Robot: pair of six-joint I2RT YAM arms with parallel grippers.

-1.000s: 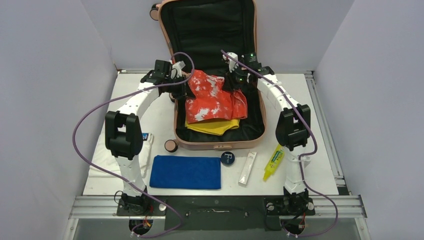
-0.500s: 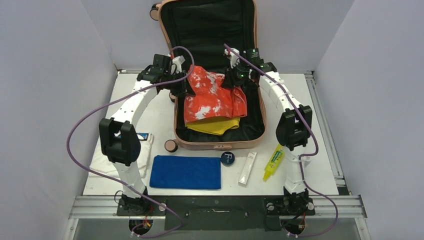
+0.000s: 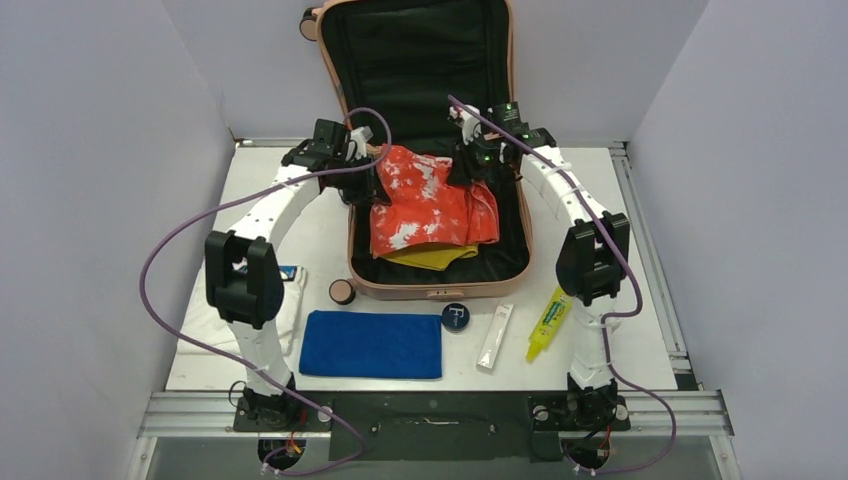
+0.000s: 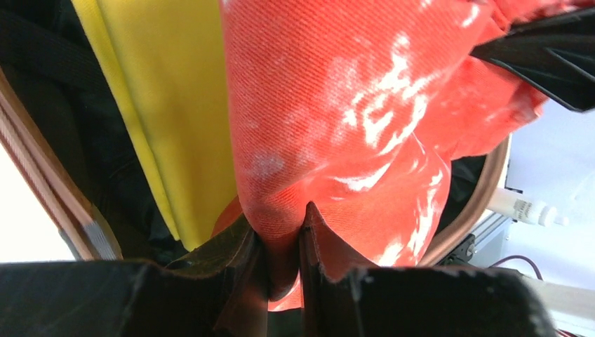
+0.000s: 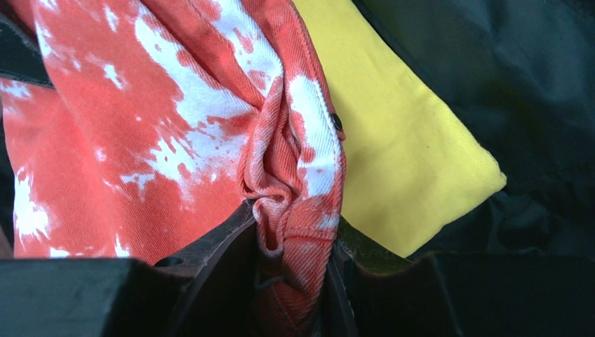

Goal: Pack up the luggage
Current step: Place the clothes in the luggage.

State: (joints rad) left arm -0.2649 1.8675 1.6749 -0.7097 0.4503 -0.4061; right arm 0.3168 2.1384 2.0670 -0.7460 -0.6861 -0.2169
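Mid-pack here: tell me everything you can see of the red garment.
The red garment is orange-red with white bleached-looking blotches, a twill-like woven cloth with a stitched hem and one small dark stud. It is loosely folded inside the open suitcase, its near part over a yellow cloth. The left end effector pinches the middle of its left edge and the right end effector its far right edge, each shut on a bunched fold.

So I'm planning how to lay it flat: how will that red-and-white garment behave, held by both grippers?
Probably floppy: the red-and-white garment bunches into folds where the left gripper and right gripper pinch it. Likely light, draping between them onto the yellow cloth. Its woven texture suggests little slip.
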